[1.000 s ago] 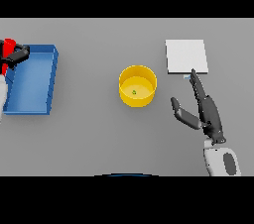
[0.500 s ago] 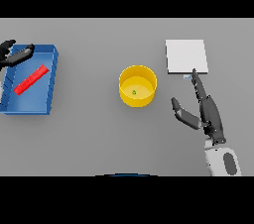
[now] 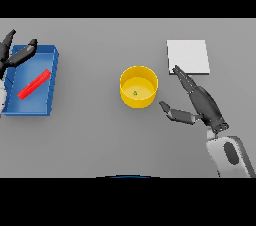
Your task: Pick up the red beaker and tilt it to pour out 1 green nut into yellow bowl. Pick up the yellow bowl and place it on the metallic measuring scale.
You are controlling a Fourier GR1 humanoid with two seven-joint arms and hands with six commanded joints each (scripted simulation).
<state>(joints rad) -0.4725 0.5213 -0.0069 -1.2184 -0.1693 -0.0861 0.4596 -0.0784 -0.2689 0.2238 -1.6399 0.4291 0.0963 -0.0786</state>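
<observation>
The yellow bowl [image 3: 138, 86] stands upright at the table's middle with a small green nut [image 3: 135, 93] inside it. To its right my right hand [image 3: 200, 102] is open, fingers stretched toward the scale's front left corner, thumb low, a short gap apart from the bowl. Behind that hand lies the flat pale measuring scale [image 3: 188, 56]. The red beaker [image 3: 34, 84] lies on its side in the blue tray [image 3: 52, 80] at the far left. My left hand [image 3: 15, 56] is open over the tray's back left corner, holding nothing.
The blue tray's walls rise at the left edge of the table. Bare grey tabletop spreads between tray and bowl and in front of the bowl.
My left hand let go of the red beaker, which dropped flat into the tray, and the hand opened. My right hand crept closer to the bowl.
</observation>
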